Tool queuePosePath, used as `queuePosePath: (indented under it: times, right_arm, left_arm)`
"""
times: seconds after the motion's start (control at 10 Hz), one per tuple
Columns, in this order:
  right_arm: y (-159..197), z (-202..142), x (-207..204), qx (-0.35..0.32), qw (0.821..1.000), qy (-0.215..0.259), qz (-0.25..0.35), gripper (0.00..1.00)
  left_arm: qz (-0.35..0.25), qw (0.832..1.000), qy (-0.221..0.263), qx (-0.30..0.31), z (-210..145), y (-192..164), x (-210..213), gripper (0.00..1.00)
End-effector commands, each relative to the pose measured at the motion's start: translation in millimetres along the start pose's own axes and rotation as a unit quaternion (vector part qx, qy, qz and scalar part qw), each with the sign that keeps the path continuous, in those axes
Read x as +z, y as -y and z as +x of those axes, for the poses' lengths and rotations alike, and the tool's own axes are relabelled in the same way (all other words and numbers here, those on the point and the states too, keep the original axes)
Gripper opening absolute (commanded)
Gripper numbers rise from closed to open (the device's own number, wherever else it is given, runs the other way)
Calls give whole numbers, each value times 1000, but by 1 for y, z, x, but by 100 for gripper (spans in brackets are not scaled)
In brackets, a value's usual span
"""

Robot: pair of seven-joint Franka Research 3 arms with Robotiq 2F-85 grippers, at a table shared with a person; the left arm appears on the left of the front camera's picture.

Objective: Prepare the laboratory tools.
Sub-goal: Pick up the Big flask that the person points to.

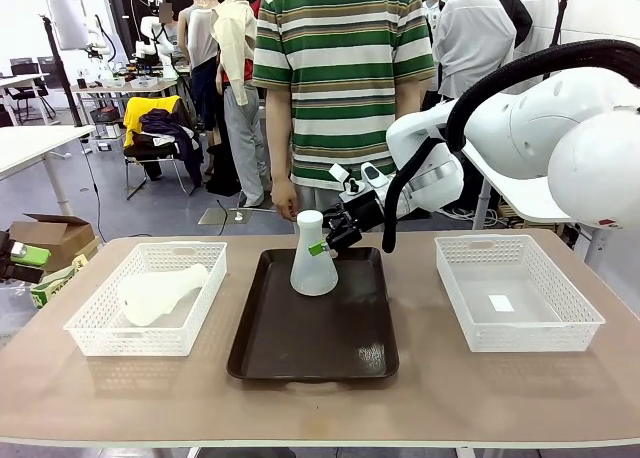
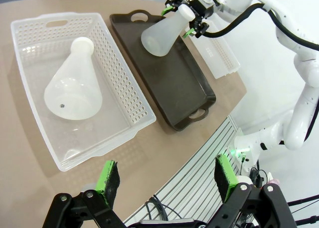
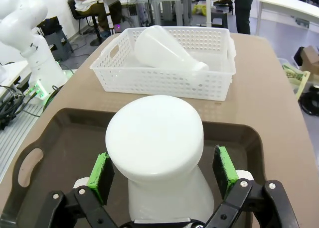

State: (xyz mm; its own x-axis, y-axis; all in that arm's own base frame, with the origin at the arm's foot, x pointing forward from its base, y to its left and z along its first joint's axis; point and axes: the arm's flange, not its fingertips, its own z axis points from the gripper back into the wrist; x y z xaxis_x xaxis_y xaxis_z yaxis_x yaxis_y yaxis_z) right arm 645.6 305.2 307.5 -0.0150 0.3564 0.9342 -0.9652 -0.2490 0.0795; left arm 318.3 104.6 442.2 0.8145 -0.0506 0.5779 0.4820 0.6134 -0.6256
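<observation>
One frosted-white conical flask (image 1: 313, 263) stands upright at the back of the dark brown tray (image 1: 320, 343). My right gripper (image 1: 326, 240) is open and straddles its neck, one green pad on each side with a small gap. In the right wrist view the flask's top (image 3: 154, 133) sits between the fingers (image 3: 102, 178). A second flask (image 1: 160, 293) lies on its side in the left white basket (image 1: 100, 338). In the left wrist view my left gripper (image 2: 167, 175) is open and holds nothing, high over the table's near edge beside that basket (image 2: 124, 88) and flask (image 2: 72, 86).
A white basket (image 1: 515, 293) at the right holds just a small white label. A person in a striped shirt (image 1: 340, 78) stands at the far edge behind the tray, hand (image 1: 285, 200) hanging down. Bare tabletop (image 1: 420, 408) lies in front.
</observation>
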Motion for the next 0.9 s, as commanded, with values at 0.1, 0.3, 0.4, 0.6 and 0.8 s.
queuePosePath:
  times: [0.1, 0.3, 0.4, 0.6, 0.8]
  right_arm:
    - [-63, 26, 58, 31, 998, 39, -41, 100]
    - [-107, 36, 115, 46, 993, 64, -90, 100]
    - [-126, 41, 144, 47, 989, 67, -122, 100]
    - [-165, 48, 203, 66, 972, 82, -209, 100]
    - [-199, 54, 242, 55, 961, 69, -261, 100]
  left_arm:
    - [-9, 1000, 10, -11, 1, -2, 0, 100]
    - [-9, 1000, 10, -11, 1, -2, 0, 100]
    - [-9, 1000, 10, -11, 1, -2, 0, 100]
    - [-9, 1000, 10, -11, 1, -2, 0, 100]
    - [-9, 1000, 10, -11, 1, -2, 0, 100]
